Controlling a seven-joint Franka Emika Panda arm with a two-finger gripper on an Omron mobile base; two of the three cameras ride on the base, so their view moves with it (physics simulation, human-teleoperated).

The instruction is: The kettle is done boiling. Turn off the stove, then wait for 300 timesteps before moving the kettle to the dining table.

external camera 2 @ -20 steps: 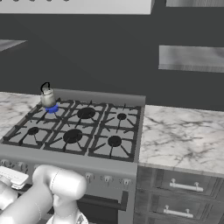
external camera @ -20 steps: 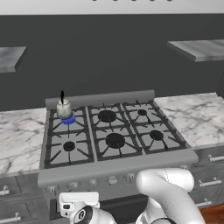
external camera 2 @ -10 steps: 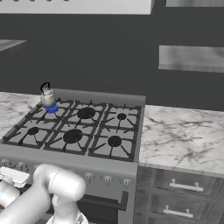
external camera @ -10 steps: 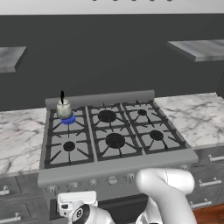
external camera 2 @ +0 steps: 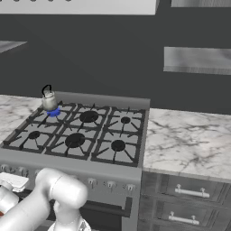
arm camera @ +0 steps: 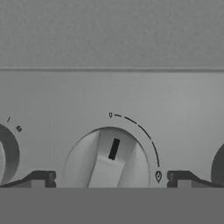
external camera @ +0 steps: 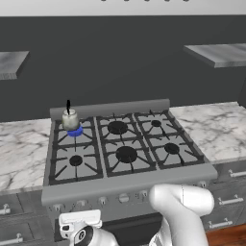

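The small silver kettle stands on the rear-left burner of the stove, with a blue flame under it. Low in front of the stove's left end, my gripper faces the knob panel. It is open, and its two dark fingertips stand either side of one grey knob without touching it. That knob's black pointer leans slightly right of the top mark. The white hand shows below the row of knobs. The dining table is out of view.
Marble counters flank the stove on the left and the right. Grey drawers with bar handles sit under the right counter. Neighbouring knobs lie close on both sides. Wall shelves hang above.
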